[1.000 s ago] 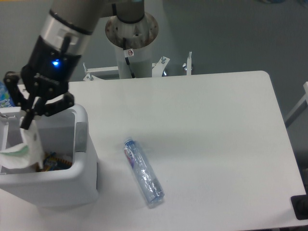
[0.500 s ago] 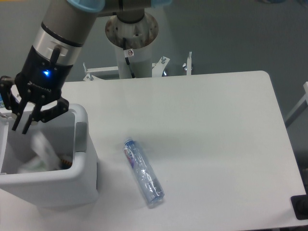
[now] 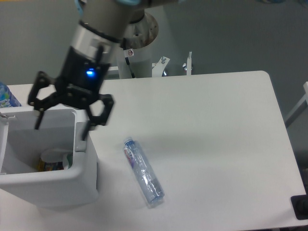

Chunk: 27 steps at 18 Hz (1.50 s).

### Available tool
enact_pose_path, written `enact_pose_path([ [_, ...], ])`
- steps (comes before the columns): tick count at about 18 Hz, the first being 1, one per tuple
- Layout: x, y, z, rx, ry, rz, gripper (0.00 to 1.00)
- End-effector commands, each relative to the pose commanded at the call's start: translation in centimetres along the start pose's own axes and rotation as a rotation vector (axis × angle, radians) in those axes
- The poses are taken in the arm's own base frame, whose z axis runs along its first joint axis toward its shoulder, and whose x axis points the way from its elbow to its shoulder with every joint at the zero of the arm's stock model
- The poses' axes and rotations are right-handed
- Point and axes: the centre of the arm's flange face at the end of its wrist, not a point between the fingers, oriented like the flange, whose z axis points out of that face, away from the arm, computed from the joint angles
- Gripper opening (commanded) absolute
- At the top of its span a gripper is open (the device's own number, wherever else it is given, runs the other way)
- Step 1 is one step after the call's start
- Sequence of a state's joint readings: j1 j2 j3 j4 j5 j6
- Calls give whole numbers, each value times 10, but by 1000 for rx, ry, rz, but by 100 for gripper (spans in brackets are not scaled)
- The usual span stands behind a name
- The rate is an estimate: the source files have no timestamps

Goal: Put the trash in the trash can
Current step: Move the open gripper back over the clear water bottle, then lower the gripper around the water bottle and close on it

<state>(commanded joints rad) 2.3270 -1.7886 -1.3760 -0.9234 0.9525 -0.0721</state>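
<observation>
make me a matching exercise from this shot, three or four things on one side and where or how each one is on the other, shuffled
Things:
1. slim clear crushed plastic bottle with blue cap
2. large boxy white plastic trash can
3. black two-finger hand
4. white crumpled paper piece

Places or states:
A. fingers spread wide, holding nothing, above the bin's right rim
B. lying on its side on the white table
C. down inside the bin
D. standing at the table's left front corner

Pairs: 1-B, 2-D, 3-A, 4-C
</observation>
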Motion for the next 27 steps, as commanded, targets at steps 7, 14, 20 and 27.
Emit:
enact_pose_path([
  [7,-74,-5,20,-18,-285,-48,100],
  [14,-161,5,90,-143,-431,-66,100],
  [20,-206,37,146,-262,-483,-103,100],
  [27,-217,72,211,-366,-494,-100,100],
])
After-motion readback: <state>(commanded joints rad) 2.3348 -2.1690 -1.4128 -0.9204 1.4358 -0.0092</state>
